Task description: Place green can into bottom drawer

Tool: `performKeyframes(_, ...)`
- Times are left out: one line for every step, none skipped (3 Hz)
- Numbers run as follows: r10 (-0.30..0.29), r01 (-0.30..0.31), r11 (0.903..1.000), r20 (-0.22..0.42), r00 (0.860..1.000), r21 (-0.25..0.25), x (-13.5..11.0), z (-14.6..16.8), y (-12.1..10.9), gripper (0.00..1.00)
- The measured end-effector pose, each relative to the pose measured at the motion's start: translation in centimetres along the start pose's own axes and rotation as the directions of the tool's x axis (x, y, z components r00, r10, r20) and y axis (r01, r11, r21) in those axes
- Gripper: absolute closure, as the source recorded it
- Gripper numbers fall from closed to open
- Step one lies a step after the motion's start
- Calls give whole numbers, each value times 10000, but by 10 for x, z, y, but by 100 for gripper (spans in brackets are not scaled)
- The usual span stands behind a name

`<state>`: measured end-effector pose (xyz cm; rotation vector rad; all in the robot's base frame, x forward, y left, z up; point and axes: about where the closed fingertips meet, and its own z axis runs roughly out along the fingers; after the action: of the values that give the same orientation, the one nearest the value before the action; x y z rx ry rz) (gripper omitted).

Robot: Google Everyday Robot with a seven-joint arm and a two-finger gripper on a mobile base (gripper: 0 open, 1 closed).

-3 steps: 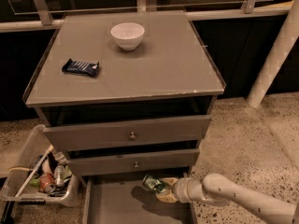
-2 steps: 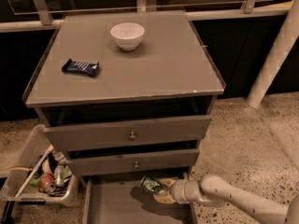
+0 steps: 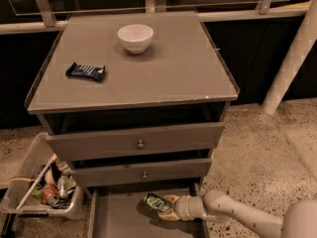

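Observation:
The green can is a small shiny green-and-silver can held on its side over the open bottom drawer, just in front of the drawer above. My gripper reaches in from the lower right on a white arm and is shut on the can. The can sits low above the drawer's grey floor, toward its right side; I cannot tell whether it touches the floor.
The cabinet top holds a white bowl and a dark blue snack wrapper. Two knobbed drawers stand slightly open above. A clear bin with cans and rubbish sits on the floor at the left. A white post stands at the right.
My gripper and the green can have shifted slightly left and farther over the bottom drawer. Nothing else has moved.

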<state>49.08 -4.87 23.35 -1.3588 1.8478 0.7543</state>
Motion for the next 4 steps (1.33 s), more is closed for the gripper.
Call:
performKeyframes(-192,199,9996,-305,9994,218,18,21,-7,100)
performKeyframes(-34,95,9960,-692,9976,888,45,39,-23,100)
performKeyframes(1,155,9905,-1139,9935,1369,69,51,-34,100)
performKeyframes(-12,221,9872,-1313,9913,1582,79,59,-39,100)
